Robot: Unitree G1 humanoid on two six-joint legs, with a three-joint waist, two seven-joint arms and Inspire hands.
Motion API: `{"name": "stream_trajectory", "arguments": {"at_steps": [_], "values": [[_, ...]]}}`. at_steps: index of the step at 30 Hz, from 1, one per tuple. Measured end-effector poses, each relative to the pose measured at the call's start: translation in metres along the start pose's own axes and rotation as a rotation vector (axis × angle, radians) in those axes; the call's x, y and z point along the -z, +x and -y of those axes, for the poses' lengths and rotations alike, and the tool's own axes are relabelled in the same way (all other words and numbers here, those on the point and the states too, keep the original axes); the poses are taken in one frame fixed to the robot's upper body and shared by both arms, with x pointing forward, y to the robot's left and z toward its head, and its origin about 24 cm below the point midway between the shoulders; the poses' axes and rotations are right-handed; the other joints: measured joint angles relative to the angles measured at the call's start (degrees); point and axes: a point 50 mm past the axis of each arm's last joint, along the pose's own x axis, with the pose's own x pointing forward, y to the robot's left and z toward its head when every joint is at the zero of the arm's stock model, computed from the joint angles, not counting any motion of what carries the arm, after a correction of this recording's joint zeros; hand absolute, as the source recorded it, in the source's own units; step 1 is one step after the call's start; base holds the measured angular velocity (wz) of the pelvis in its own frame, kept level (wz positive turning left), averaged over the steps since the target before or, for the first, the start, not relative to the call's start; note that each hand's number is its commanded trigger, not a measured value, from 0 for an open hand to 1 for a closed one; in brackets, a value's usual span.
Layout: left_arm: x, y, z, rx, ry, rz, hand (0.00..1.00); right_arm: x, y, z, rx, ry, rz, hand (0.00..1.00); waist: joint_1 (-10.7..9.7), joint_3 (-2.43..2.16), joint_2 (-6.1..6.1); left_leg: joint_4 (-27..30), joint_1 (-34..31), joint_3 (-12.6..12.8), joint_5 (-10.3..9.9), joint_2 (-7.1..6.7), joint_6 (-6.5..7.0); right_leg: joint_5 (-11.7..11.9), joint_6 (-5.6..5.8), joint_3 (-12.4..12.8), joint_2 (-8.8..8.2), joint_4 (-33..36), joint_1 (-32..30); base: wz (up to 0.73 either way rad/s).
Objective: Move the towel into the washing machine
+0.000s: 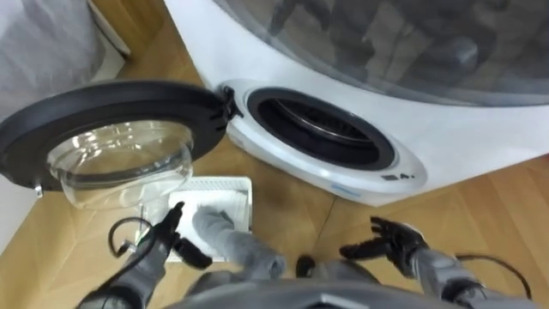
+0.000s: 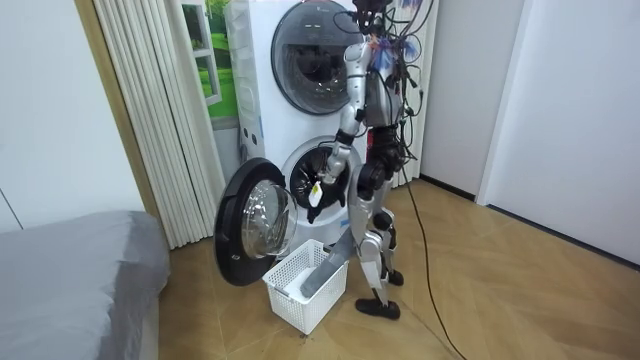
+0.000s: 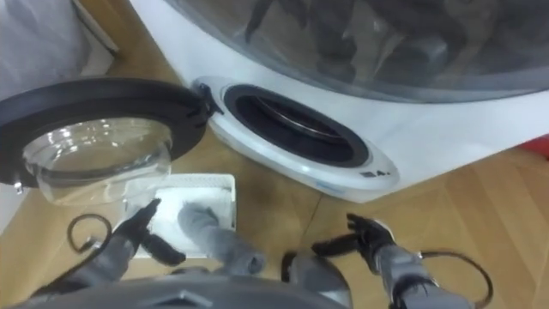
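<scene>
A grey towel lies in a white slatted basket on the wood floor, one end hanging over the basket's near rim toward me. My left hand hovers over the basket's left side, just left of the towel, fingers straight and open, holding nothing. My right hand is lower right, away from the towel, its fingers relaxed and empty. The washing machine's round drum opening is ahead, and its glass door is swung wide open to the left. In the room view I stand upright facing the machine, the basket at my feet.
A second, upper drum window sits above the open one. The open door stands over the floor just beyond the basket's far left corner. A grey bed and pale curtains are at the room view's left.
</scene>
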Motion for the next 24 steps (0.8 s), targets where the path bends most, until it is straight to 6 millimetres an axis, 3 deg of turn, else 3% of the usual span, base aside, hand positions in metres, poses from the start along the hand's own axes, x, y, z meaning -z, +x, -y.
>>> {"name": "stream_trajectory", "arguments": {"at_steps": [2,4,8,9,10,17,20,24], "values": [[-0.012,0.004,-0.006,-0.009,0.06,0.028,0.0,-0.012,0.002,-0.001,0.002,-0.01,0.027,0.0,-0.5,0.38,0.03,1.4,-2.8,0.1,-0.4,0.01,0.22,0.0,0.02,0.3,-0.1,1.7,-3.0,0.0],[-0.032,0.009,-0.013,-0.011,0.127,0.072,0.0,-0.029,0.004,0.001,0.02,0.003,0.067,0.0,-0.5,1.42,0.18,3.1,-6.3,0.1,-0.9,-0.06,0.32,0.0,0.07,0.4,-0.28,3.9,-7.2,-0.06],[-0.06,0.013,-0.023,-0.042,0.21,0.144,0.0,-0.048,0.005,0.002,0.033,0.005,0.114,0.0,-1.0,2.03,0.32,7.7,-13.8,0.7,-1.6,-0.05,0.98,0.2,0.26,0.5,-0.83,7.5,-14.6,0.0],[-0.07,0.014,-0.027,-0.055,0.246,0.171,0.0,-0.055,0.005,0.002,0.033,0.009,0.13,0.0,-1.1,2.67,0.49,9.1,-16.0,0.9,-1.8,-0.03,1.23,0.2,0.32,0.6,-0.95,8.5,-16.7,0.0],[-0.078,0.015,-0.03,-0.071,0.283,0.194,0.0,-0.062,0.005,0.002,0.033,0.007,0.146,0.0,-1.3,2.9,0.71,10.4,-18.4,0.9,-1.9,-0.04,1.44,0.5,0.48,0.8,-1.03,9.4,-19.0,-0.04],[-0.117,0.015,-0.049,-0.148,0.399,0.299,0.0,-0.097,0.003,0.005,0.039,0.031,0.251,0.0,-2.7,3.56,0.52,19.0,-32.8,1.7,-3.1,0.0,2.87,1.1,0.86,1.7,-1.92,17.1,-33.9,-0.04],[-0.136,0.014,-0.06,-0.194,0.459,0.349,0.0,-0.119,0.0,0.007,0.032,0.08,0.322,0.0,-3.0,4.0,0.11,24.9,-39.2,2.8,-4.9,1.15,3.37,0.9,1.02,3.1,-1.28,21.6,-40.3,-0.19],[-0.157,0.01,-0.074,-0.261,0.566,0.421,0.0,-0.144,-0.004,0.007,0.015,0.172,0.405,0.0,-4.1,4.14,0.1,33.0,-48.5,2.0,-7.8,2.97,3.87,0.5,1.08,2.8,-0.36,27.2,-48.6,-0.07]]}}
